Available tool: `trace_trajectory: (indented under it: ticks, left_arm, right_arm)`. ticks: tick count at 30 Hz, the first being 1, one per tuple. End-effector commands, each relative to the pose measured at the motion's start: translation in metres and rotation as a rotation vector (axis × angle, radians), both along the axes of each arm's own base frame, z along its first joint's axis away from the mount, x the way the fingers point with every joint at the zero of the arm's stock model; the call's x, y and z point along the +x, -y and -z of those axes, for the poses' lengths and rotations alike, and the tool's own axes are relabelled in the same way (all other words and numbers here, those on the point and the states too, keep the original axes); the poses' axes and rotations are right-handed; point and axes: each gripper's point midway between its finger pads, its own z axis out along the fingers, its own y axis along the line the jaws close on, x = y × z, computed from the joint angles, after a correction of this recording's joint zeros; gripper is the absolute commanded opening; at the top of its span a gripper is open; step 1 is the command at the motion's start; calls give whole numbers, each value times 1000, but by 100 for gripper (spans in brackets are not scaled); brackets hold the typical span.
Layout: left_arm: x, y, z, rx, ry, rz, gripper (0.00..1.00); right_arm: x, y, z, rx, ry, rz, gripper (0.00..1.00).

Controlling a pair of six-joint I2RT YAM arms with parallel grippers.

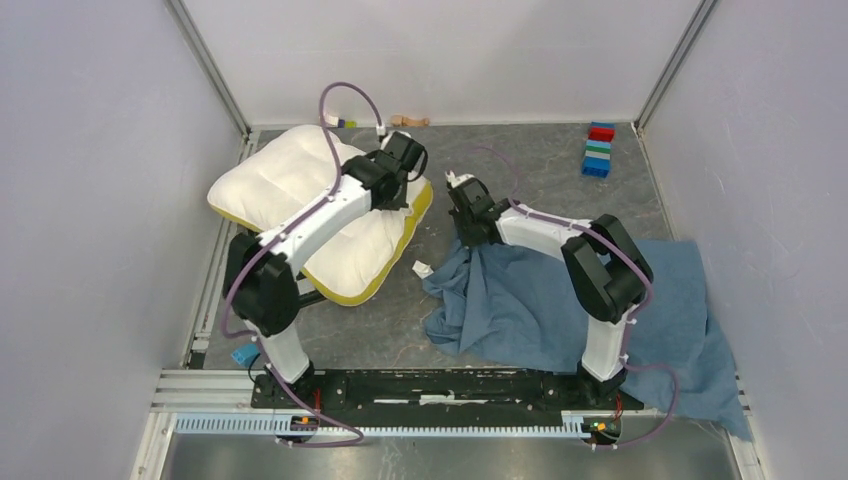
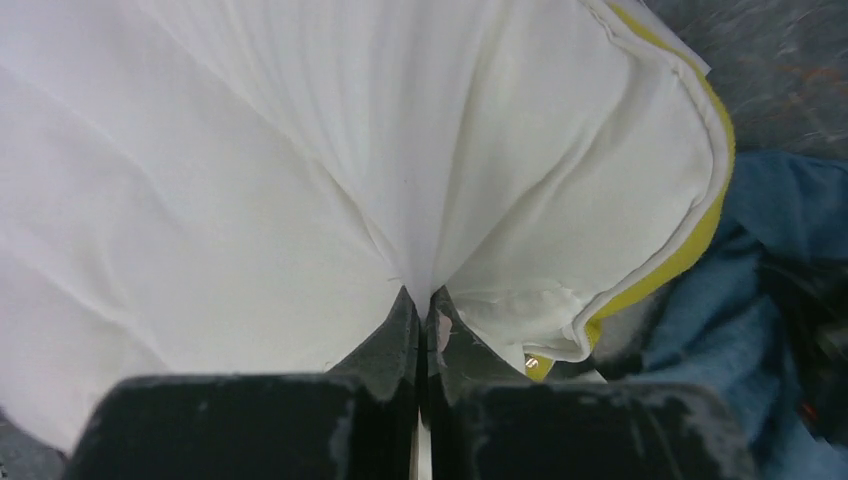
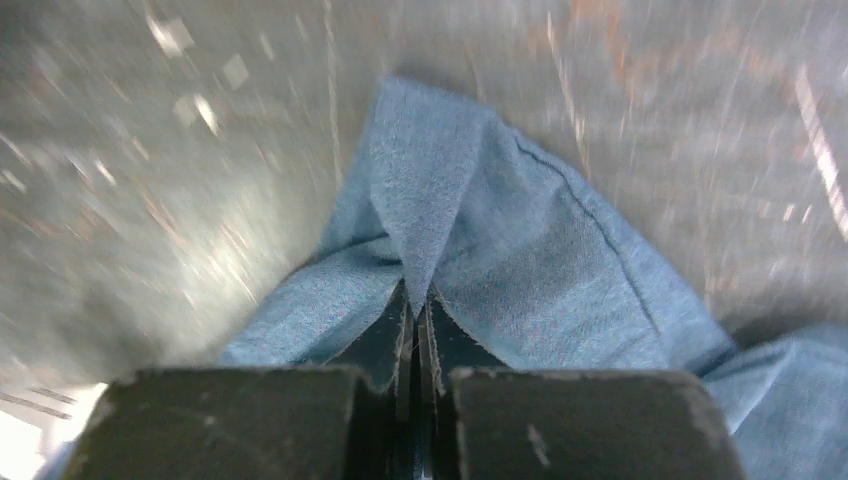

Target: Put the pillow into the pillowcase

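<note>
The jaws are closed: left gripper (image 2: 422, 305) on the pillow (image 1: 290, 180), right gripper (image 3: 415, 300) on the pillowcase (image 1: 540, 300) edge. The pillow lies just left of the pillowcase.

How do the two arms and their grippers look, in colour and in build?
Both the left arm and the right arm have white tubular links between bulky black joints. A thin lilac cable runs along each, looping free in places. The left gripper and the right gripper are black, flat-sided and scuffed pale at the edges.
</note>
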Motion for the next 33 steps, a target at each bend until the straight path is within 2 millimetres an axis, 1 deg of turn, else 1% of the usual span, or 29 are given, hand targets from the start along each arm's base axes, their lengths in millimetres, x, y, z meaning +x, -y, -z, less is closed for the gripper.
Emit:
trace_trajectory:
  ticks: [1,3,4,5,7,8,9,10,11,13,14,15,17,19,20,21,22,24,26,28,30,33]
  left_arm:
    - [-6,-12,-127,-98,244,32,2]
    - [-16,-15,-143,-136,270,39,2]
    - [-21,-15,-147,-157,274,44,2]
    - [-26,-14,-148,-178,271,53,2]
    - [-33,-13,-147,-207,259,64,2]
    - [-35,-13,-146,-215,254,64,2]
    - [-37,-13,-144,-224,248,67,2]
    - [-39,-12,-143,-237,243,71,2]
    - [-39,-12,-143,-249,241,71,2]
    - [-39,-10,-146,-294,243,76,3]
    - [-38,-11,-148,-316,244,75,2]
    - [-38,-9,-151,-340,247,80,2]
    - [-36,-10,-158,-370,259,76,2]
    - [-33,-8,-166,-394,274,82,2]
    - [-32,-8,-168,-399,279,80,2]
    - [-30,-8,-170,-400,283,77,2]
    - [-29,-9,-171,-404,285,76,2]
    - [-28,-8,-171,-420,282,76,2]
    - [-28,-7,-173,-431,287,77,2]
    - [-29,-6,-174,-438,285,78,2]
    - [-29,-6,-174,-440,285,82,2]
    - [-32,-6,-175,-444,285,88,2]
  right_arm:
    - [74,-31,-69,130,193,62,0]
    - [101,-34,-94,218,244,115,0]
    - [113,-36,-105,256,273,130,0]
    - [123,-36,-114,288,293,143,0]
    - [137,-41,-126,322,315,137,2]
    - [141,-44,-128,325,310,125,13]
    - [141,-46,-125,309,291,113,28]
    - [138,-47,-126,303,277,100,38]
    - [130,-45,-123,293,263,91,50]
    - [111,-40,-124,303,268,81,67]
    - [100,-39,-123,316,262,76,73]
    - [85,-39,-120,327,240,65,76]
    - [55,-43,-115,331,217,38,77]
    - [17,-53,-108,344,197,4,77]
    - [2,-59,-107,359,193,-12,76]
    - [-14,-63,-100,361,172,-19,76]
    - [-29,-68,-96,374,162,-24,76]
    - [-48,-75,-92,403,165,-28,76]
    - [-55,-82,-88,396,166,-37,76]
    - [-55,-83,-77,357,141,-34,76]
    - [-55,-85,-67,338,121,-39,72]
    - [-53,-76,-58,295,128,-10,65]
